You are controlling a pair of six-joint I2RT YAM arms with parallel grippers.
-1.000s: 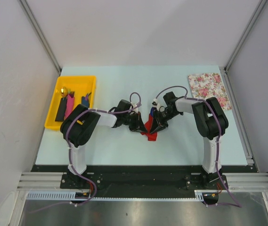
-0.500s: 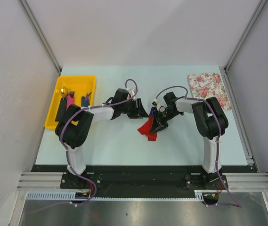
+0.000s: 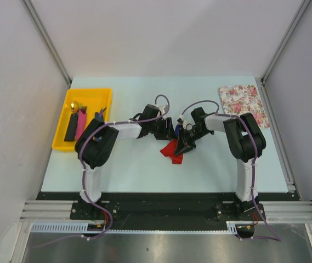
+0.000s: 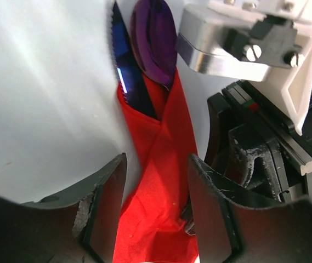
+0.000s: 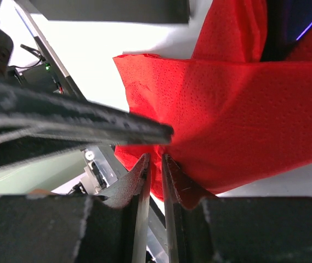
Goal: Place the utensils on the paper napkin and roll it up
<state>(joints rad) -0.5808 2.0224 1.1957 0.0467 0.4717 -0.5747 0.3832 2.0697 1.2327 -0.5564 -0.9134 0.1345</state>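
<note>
Left fingers [image 4: 103, 211] spread astride the red napkin [image 4: 158, 186]; right fingers [image 5: 184, 194] apparently pinch its edge.

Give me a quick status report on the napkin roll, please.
Left claw open, straddling red napkin. Right claw shut on napkin edge. Purple spoon, blue knife poking from the fold. Nothing in the way.
</note>
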